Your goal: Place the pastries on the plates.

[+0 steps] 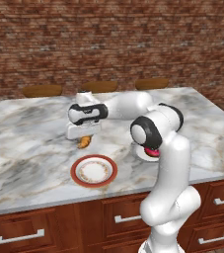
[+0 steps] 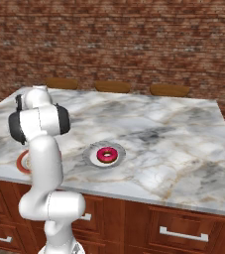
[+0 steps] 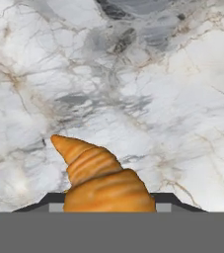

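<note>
My gripper (image 1: pixel 85 139) is shut on the golden croissant (image 1: pixel 85 143), which hangs below the hand over the marble counter (image 1: pixel 29 148), just behind the red-rimmed plate (image 1: pixel 94 171). In the hand view the croissant (image 3: pixel 101 178) sits between the dark fingertips (image 3: pixel 168 198), its pointed end aimed up-left. The red-rimmed plate holds nothing. The pink-iced donut (image 2: pixel 107 155) lies on the white grey-rimmed plate (image 2: pixel 91 158). In the left base view that plate (image 1: pixel 142 152) is mostly hidden behind my arm.
Three brown stool tops (image 1: pixel 99 86) line the counter's far edge under a brick wall. Wooden drawers (image 1: pixel 19 236) run below the near edge. Bare marble spreads left and right of the plates.
</note>
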You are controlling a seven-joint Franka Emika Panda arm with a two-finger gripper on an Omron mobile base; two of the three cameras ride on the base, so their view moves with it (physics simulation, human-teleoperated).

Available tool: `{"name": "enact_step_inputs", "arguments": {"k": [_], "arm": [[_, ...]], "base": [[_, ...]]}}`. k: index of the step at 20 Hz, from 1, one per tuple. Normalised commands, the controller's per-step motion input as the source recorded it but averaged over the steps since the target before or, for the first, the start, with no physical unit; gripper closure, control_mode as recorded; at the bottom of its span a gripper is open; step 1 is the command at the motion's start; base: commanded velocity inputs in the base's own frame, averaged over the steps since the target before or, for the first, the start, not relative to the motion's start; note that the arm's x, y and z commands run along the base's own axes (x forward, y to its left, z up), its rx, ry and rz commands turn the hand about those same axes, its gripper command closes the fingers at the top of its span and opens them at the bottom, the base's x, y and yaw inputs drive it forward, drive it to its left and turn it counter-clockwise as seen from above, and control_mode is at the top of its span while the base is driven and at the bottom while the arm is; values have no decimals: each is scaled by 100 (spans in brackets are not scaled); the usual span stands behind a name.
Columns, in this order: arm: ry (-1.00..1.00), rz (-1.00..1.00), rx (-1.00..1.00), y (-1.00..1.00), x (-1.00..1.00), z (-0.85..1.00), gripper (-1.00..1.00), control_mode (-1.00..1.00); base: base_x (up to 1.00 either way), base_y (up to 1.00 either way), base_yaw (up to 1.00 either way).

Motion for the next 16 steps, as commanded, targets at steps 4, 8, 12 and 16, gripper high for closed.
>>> {"name": "enact_step_inputs", "arguments": {"k": [4, 8, 12, 16], "arm": [[-10, 0, 0, -16, -100, -49, 100, -100], [-18, 0, 1, -54, -100, -9, 100, -100], [-10, 0, 3, -33, -85, 0, 100, -100], [3, 0, 9, 3, 9, -10, 100, -100]], "base": [[0, 0, 0], [0, 0, 0], [0, 0, 0], [0, 0, 0]]}}
